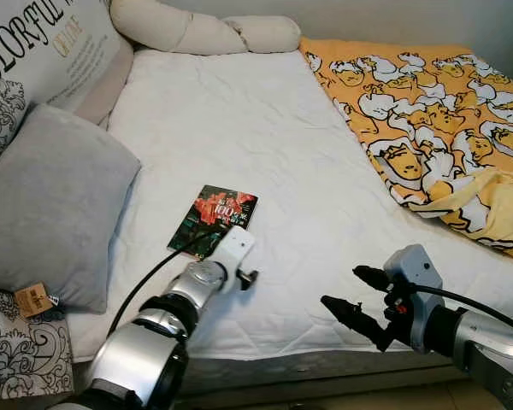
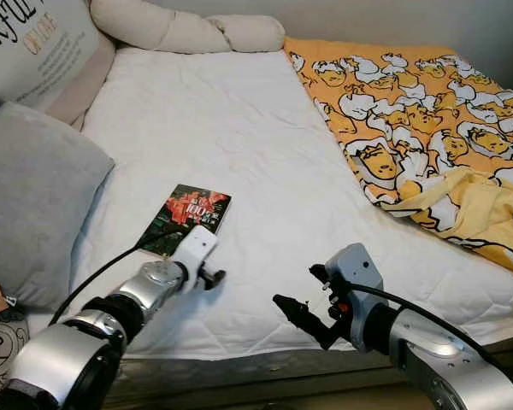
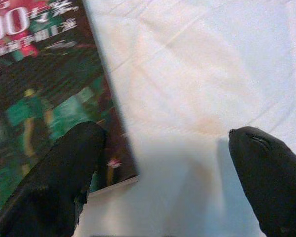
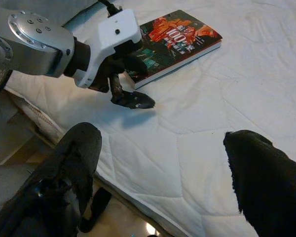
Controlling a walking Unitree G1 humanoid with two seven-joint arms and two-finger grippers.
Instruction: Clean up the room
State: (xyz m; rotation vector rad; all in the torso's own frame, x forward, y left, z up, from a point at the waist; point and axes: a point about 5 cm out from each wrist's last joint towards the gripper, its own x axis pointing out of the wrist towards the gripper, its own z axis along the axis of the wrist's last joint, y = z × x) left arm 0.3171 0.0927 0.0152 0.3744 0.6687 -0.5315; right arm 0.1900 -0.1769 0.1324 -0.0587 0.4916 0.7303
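Book [image 3: 44,94] corner between spread left fingers [image 3: 64,182]

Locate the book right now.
The book lies flat on the white mattress near its front edge, just right of the grey pillow. The open left gripper straddles its near corner.
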